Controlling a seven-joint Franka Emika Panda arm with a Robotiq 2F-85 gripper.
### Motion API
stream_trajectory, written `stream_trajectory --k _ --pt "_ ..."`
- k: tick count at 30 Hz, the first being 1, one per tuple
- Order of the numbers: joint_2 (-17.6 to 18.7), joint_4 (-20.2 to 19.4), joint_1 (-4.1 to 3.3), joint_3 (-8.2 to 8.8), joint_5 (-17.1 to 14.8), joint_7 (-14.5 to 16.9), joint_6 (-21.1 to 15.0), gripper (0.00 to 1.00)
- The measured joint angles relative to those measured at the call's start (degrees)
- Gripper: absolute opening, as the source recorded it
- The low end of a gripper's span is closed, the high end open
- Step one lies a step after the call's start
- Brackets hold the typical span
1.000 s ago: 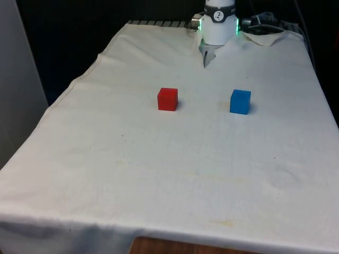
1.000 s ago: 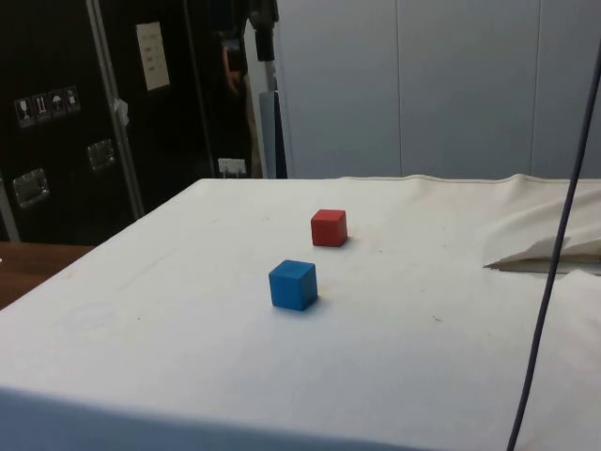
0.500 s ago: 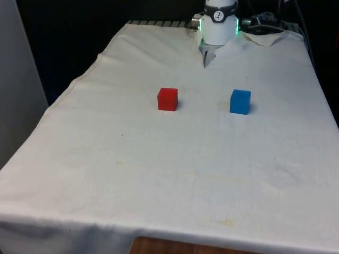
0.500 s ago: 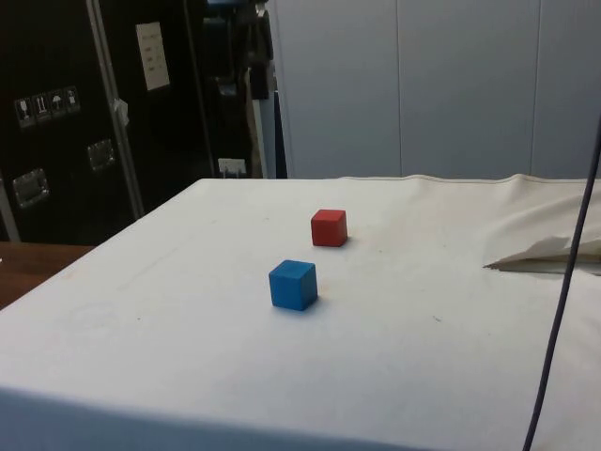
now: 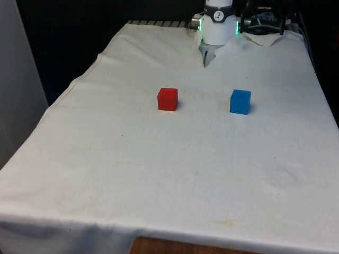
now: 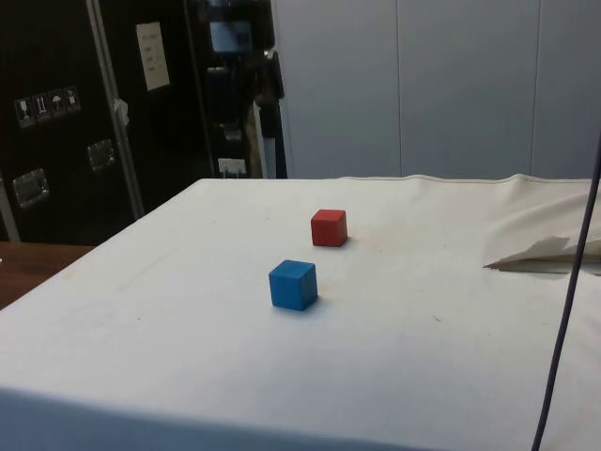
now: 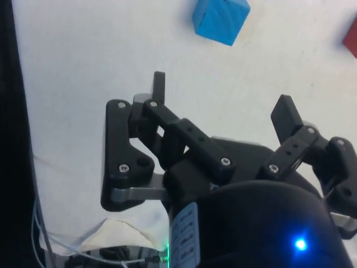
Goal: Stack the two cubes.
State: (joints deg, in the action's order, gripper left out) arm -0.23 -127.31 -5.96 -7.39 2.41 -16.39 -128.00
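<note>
On the white-clothed surface you have both cubes sitting apart, each flat on the cloth: the red cube towards the front view's left and the blue cube towards the front view's right, well separated with bare cloth between them. From the side view the blue cube lies nearer that camera and the red cube beyond it. Neither one is lifted, tilted or touched, so nothing of the stack is done yet.

Your hand hangs above the cloth with its two fingers spread wide and nothing between them; in the wrist view the blue cube lies ahead of the fingertips, and a corner of the red cube shows off to one side.

You have it all left to do: come down on one cube, close on it, lift it, carry it over and set it squarely on the other.
</note>
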Motion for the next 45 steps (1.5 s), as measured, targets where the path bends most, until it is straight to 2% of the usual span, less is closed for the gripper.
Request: stream_trajectory --k 5,12,14,22,30,38,45 --pt "1.0 -0.7 0.00 0.00 0.0 -1.5 -1.7 1.00" --pt "2.1 -3.0 -0.11 -0.74 -0.1 -4.9 -6.2 1.00" --pt "2.1 -3.0 -0.11 -0.74 -0.1 -4.9 -6.2 1.00" --pt "3.6 -5.4 -0.17 -1.49 -0.1 -6.8 -11.5 1.00" --pt "4.8 -7.8 0.00 -0.92 -0.3 -6.6 -15.5 1.00" --pt "6.5 -9.9 0.40 0.92 -3.0 -3.4 -19.3 1.00" --pt "7.8 -10.1 0.46 1.32 -4.5 -2.1 -20.7 1.00"
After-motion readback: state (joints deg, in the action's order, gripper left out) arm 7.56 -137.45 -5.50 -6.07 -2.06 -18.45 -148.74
